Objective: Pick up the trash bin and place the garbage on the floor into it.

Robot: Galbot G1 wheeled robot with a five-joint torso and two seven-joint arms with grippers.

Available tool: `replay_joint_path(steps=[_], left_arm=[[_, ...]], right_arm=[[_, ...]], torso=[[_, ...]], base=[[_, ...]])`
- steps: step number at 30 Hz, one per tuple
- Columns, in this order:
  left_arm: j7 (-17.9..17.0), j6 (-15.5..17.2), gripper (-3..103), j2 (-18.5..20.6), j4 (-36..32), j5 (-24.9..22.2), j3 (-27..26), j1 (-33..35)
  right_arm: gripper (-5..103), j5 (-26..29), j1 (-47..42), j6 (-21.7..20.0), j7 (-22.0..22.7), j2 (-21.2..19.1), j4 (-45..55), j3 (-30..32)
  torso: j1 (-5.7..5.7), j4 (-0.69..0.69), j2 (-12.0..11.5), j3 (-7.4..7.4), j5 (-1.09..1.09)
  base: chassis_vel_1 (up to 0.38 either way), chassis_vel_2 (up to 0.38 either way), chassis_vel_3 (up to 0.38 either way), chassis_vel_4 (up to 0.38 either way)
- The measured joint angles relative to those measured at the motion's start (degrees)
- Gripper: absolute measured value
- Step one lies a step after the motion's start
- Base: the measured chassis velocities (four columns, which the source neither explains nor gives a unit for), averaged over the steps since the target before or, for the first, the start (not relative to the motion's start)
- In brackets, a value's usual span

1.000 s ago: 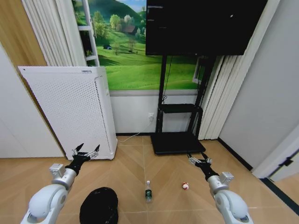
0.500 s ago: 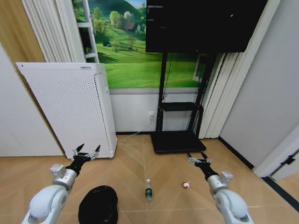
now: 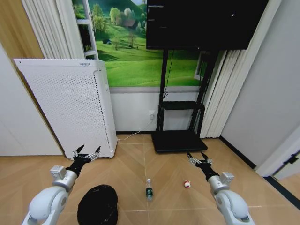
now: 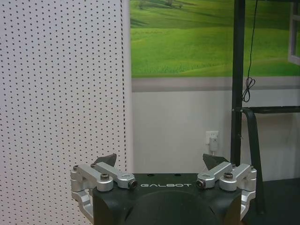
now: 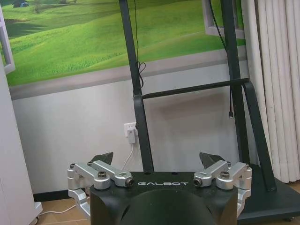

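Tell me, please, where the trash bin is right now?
In the head view, the trash bin stands on the floor at the robot's left, below the left gripper and left of the bottle.

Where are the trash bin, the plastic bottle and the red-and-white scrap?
trash bin (image 3: 97,205), head view, dark mesh side wall.
plastic bottle (image 3: 149,190), head view, green label.
red-and-white scrap (image 3: 187,184), head view, its middle.

We see the trash bin (image 3: 97,205), a round black mesh basket, standing on the wood floor at near left. The clear bottle (image 3: 149,189) with green label stands upright to its right; a red-and-white scrap (image 3: 187,184) lies farther right.
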Motion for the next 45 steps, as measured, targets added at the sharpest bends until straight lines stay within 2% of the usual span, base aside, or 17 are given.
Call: replay_joint_path(steps=[13, 19, 26, 32, 34, 35, 39, 45], left_arm=[[-0.2, -0.2, 100, -0.9, -0.6, 1.0, -0.1, 1.1], [-2.5, -1.3, 100, -1.8, -0.9, 1.2, 0.1, 2.1], [-3.6, -1.2, 100, -6.7, -4.1, 3.3, -0.8, 6.9], [-3.5, -1.5, 100, -10.8, -5.6, 7.1, -2.2, 12.4], [-3.4, -0.9, 100, -11.8, -5.9, 8.3, -2.8, 14.8], [-3.6, 0.8, 100, -12.0, -5.9, 8.7, -2.9, 16.5], [-3.6, 2.8, 100, -12.1, -5.2, 8.6, -3.2, 18.1], [-3.7, 7.2, 100, -11.8, -3.1, 4.9, -4.1, 22.2]], right_arm=[[100, 0.7, -0.3, 0.6, -0.1, -0.6, -0.3, 0.4], [100, 1.2, -0.7, 0.6, -0.7, -1.1, -0.6, 0.7], [100, 1.3, -0.4, 0.8, -0.7, -1.4, -1.4, 0.3], [100, 1.3, -0.7, 0.7, -1.6, -1.3, -1.7, 0.2], [100, 1.3, -0.9, 0.8, -1.7, -1.1, -2.0, 0.3], [100, 1.1, -1.2, 1.2, -1.7, -0.8, -2.4, 0.8], [100, 0.8, -1.5, 1.7, -1.7, -0.5, -2.9, 1.1], [100, 0.1, -1.9, 2.4, -1.9, -0.7, -3.9, 1.3]], torso=[[-0.55, 0.0, -2.9, -2.36, 0.0], [-0.76, -0.01, -4.2, -3.46, 0.0], [-0.77, 0.0, -4.6, -3.9, 0.0], [-0.74, 0.01, -4.6, -3.87, 0.0], [-0.72, 0.01, -4.5, -3.82, 0.0], [-0.7, 0.0, -4.5, -3.77, 0.01], [-0.69, -0.02, -4.4, -3.73, 0.01], [-0.66, 0.0, -4.3, -3.63, -0.01]], base=[[0.0, 0.0, 0.0, 0.0], [0.0, 0.0, 0.0, 0.0], [0.0, 0.0, 0.0, 0.0], [0.0, 0.0, 0.0, 0.0], [0.0, 0.0, 0.0, 0.0], [0.0, 0.0, 0.0, 0.0], [0.0, 0.0, 0.0, 0.0], [0.0, 0.0, 0.0, 0.0]])
